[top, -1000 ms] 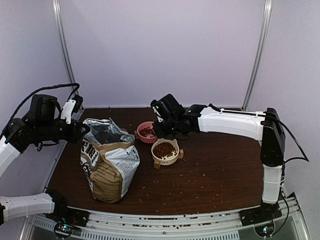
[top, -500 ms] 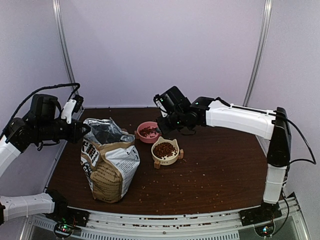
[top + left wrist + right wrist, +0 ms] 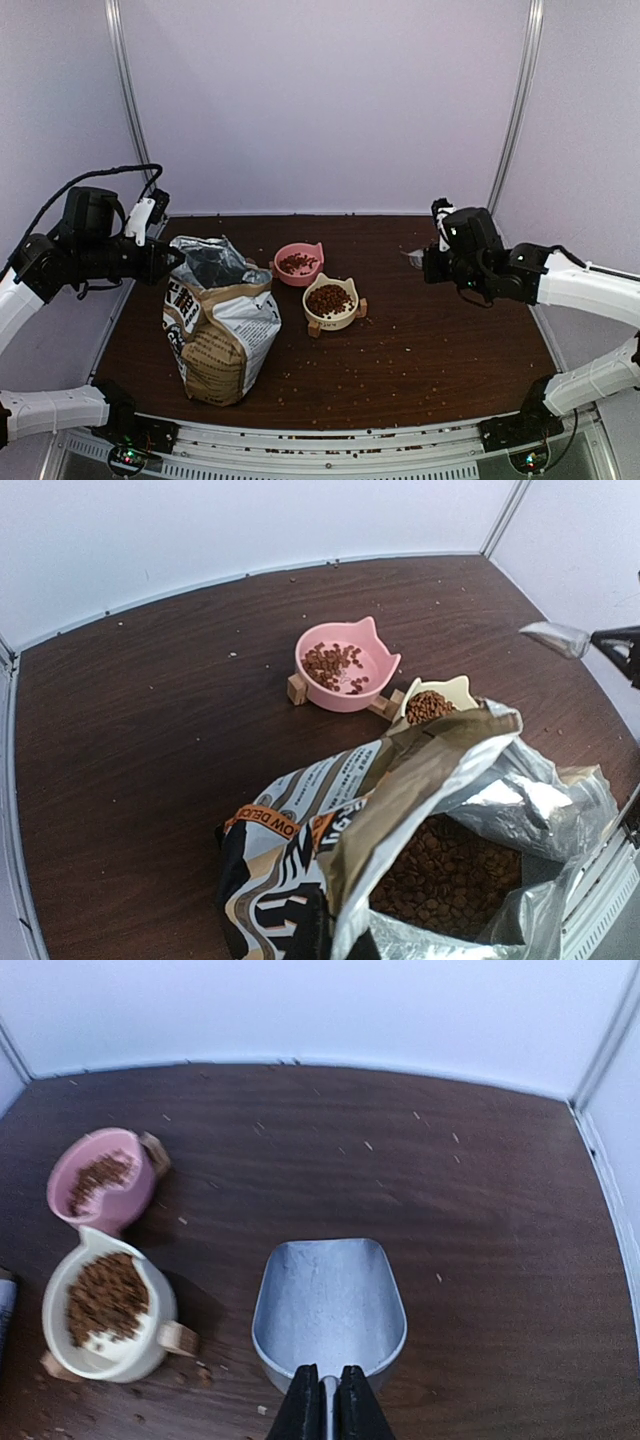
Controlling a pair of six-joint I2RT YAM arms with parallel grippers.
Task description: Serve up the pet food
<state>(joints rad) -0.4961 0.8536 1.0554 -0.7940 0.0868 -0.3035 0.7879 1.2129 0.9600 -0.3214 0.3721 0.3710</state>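
blocked: bag (image 3: 220,330) left, pink bowl (image 3: 296,281) and cream bowl (image 3: 330,322) centre | open: table (image 3: 450,340) right of bowls

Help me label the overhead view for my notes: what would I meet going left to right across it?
bag → pink bowl → cream bowl → scoop, held in the right gripper

1. A robot test cell rather than a home: the left arm (image 3: 85,250) and right arm (image 3: 590,285) are bolted to a metal rail (image 3: 330,440) at the near edge of the desk (image 3: 450,340).
2. Bare pale walls (image 3: 320,100) and metal poles (image 3: 517,100) box it in, and a cable (image 3: 100,176) loops over the left arm.
3. The household things are few: a printed bag (image 3: 215,335), a metal scoop (image 3: 330,1300), and a pink bowl (image 3: 297,281) and a cream bowl (image 3: 332,321) of pet food (image 3: 328,299).
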